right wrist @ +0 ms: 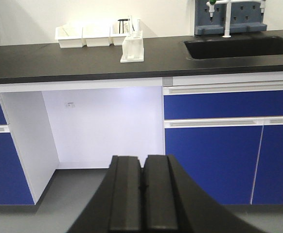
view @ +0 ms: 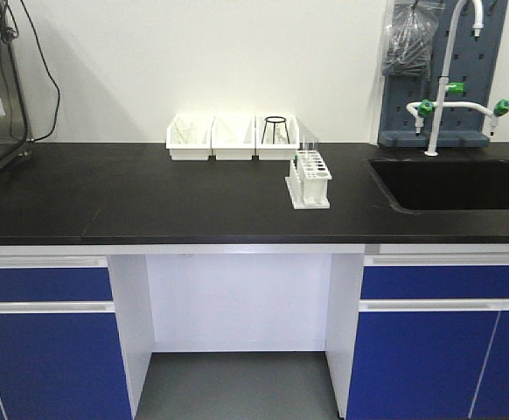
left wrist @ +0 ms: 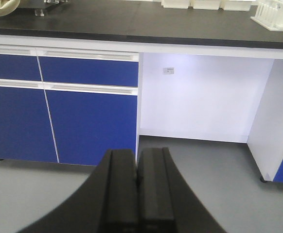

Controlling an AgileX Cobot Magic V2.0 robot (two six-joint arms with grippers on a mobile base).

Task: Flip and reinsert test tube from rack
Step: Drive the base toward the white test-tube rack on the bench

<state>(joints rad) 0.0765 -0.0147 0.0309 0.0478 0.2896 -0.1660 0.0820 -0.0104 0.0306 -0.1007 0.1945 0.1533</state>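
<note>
The small white rack (view: 308, 181) stands on the black counter, right of centre and in front of the bins. Thin clear test tubes (view: 307, 144) stand upright in its back part, faint against the wall. The rack also shows far off in the left wrist view (left wrist: 275, 14) and in the right wrist view (right wrist: 133, 47). My left gripper (left wrist: 137, 155) is shut and empty, low in front of the cabinets. My right gripper (right wrist: 142, 162) is shut and empty, also low and well short of the counter. Neither gripper shows in the front view.
Three white bins (view: 233, 137) sit in a row against the back wall; the right one holds a black wire ring stand (view: 275, 129). A sink (view: 451, 182) with a faucet (view: 451, 61) is at the right. Blue cabinets (view: 40, 341) flank a knee gap under the counter.
</note>
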